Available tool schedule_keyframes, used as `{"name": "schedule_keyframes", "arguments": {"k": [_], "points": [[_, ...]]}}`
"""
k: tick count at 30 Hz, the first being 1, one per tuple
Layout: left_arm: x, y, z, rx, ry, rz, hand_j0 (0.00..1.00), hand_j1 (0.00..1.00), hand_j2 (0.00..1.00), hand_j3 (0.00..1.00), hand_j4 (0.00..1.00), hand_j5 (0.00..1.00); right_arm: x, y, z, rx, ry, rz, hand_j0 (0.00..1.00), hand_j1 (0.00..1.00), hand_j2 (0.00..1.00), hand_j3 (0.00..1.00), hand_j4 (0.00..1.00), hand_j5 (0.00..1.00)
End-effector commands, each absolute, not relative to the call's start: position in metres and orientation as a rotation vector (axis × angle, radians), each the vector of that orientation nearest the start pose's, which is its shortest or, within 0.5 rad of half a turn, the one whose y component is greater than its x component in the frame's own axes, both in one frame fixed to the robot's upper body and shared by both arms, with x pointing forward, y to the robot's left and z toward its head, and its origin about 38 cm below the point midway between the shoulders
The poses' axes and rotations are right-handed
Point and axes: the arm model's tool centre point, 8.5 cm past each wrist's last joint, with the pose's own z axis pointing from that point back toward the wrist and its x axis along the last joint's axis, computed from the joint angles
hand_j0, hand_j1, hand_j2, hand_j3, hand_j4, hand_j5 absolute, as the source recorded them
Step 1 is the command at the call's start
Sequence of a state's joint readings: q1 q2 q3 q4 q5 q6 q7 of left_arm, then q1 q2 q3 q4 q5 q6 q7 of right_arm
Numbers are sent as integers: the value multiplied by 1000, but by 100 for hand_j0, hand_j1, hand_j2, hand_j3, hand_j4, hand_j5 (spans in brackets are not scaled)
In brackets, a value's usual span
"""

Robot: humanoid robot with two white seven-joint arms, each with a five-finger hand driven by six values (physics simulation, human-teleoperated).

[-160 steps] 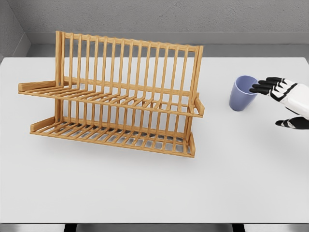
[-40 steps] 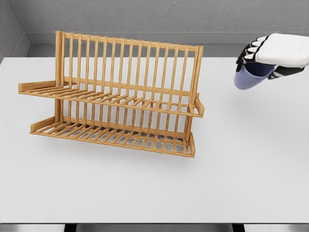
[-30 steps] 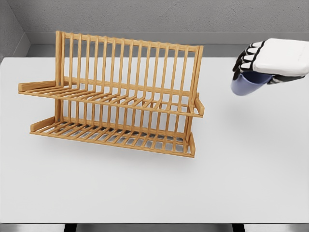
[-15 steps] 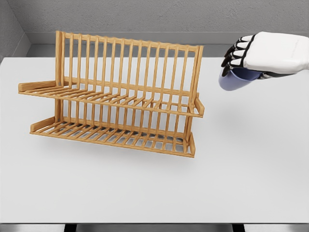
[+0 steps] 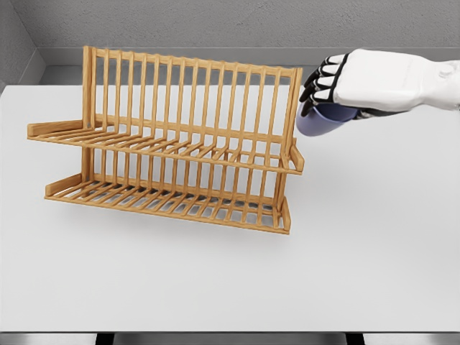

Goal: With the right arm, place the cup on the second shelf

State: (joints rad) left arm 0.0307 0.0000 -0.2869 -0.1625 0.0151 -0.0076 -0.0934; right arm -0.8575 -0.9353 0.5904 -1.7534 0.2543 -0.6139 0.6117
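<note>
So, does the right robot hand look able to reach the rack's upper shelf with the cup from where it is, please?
Probably yes: the right robot hand holds the blue cup just beside the wooden dish rack, above its upper shelf, which lies bare.

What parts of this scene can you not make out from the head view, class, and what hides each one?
- Cup: its rim and most of its wall, covered by the right hand gripping it from above.
- Right arm: cut off by the picture's right edge.
- Left arm: out of view entirely.
- Table: near edge partly cut off at the picture's sides.
- Rack: its rear side, behind the slats.
</note>
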Motion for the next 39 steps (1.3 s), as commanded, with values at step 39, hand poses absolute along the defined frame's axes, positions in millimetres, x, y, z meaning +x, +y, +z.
{"name": "schedule_keyframes", "arguments": {"k": [39], "points": [[35,248,-264,-36,-115,-282,100,100,100,100,100,100,408,-250,387,714,2004,-2564,100,100,100,100,100,100]]}}
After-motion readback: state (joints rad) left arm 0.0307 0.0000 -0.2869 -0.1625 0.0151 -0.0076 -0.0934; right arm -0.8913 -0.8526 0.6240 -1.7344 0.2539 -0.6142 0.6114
